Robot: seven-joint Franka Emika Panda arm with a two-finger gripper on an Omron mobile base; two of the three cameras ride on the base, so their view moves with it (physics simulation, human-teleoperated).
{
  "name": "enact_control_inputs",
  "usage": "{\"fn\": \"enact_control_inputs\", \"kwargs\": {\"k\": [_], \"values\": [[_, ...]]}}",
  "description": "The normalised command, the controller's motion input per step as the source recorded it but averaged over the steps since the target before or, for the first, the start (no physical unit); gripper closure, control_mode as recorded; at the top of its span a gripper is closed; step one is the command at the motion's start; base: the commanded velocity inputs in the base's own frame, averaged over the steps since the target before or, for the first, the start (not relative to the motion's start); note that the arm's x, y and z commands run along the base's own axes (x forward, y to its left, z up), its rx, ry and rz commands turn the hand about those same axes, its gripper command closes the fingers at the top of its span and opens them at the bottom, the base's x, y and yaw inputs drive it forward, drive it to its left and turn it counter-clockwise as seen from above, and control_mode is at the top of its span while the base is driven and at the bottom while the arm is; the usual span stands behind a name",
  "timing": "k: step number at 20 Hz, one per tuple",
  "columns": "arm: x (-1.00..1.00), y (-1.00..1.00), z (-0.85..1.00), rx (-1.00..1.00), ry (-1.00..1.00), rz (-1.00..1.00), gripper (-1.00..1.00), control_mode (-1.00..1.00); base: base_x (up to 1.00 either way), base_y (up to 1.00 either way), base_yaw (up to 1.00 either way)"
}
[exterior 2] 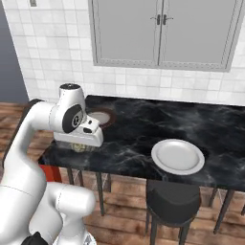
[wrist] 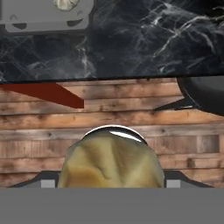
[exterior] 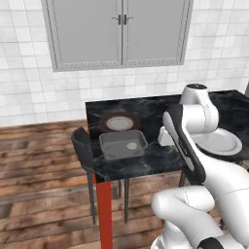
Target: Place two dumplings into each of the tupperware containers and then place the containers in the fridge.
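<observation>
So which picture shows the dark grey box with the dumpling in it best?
The left base view: the whole dark grey container lies open to the camera, with one dumpling inside. The hand view catches just its near edge at the top. In the right base view the arm stands in front of it.

black marbled counter (exterior: 146, 109), grey tray (exterior: 111, 144)

I see a dumpling (wrist: 111, 159) held close between the gripper's (wrist: 111, 183) jaws, near the lens. Beyond it lies wooden plank floor (wrist: 109, 118), then the black marble counter's (wrist: 148, 35) edge. A grey tupperware container (wrist: 43, 19) sits upper left, holding another dumpling (wrist: 65, 3). A dark stool (wrist: 203, 94) shows right, a red panel (wrist: 48, 92) left.
</observation>
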Motion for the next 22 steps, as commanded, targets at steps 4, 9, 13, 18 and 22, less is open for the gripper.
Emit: {"fn": "enact_control_inputs", "kwargs": {"k": [4,9,13,18,22], "values": [[0.0,0.0,0.0,0.0,0.0,0.0,1.0,1.0,0.3,1.0,0.0],[0.0,0.0,0.0,0.0,0.0,0.0,1.0,1.0,0.69,0.47,0.0],[0.0,0.0,0.0,0.0,0.0,0.0,1.0,1.0,0.38,-0.03,0.0],[0.0,0.0,0.0,0.0,0.0,0.0,1.0,1.0,0.45,-0.07,0.0],[0.0,0.0,0.0,0.0,0.0,0.0,1.0,1.0,0.74,0.0,0.0]]}}
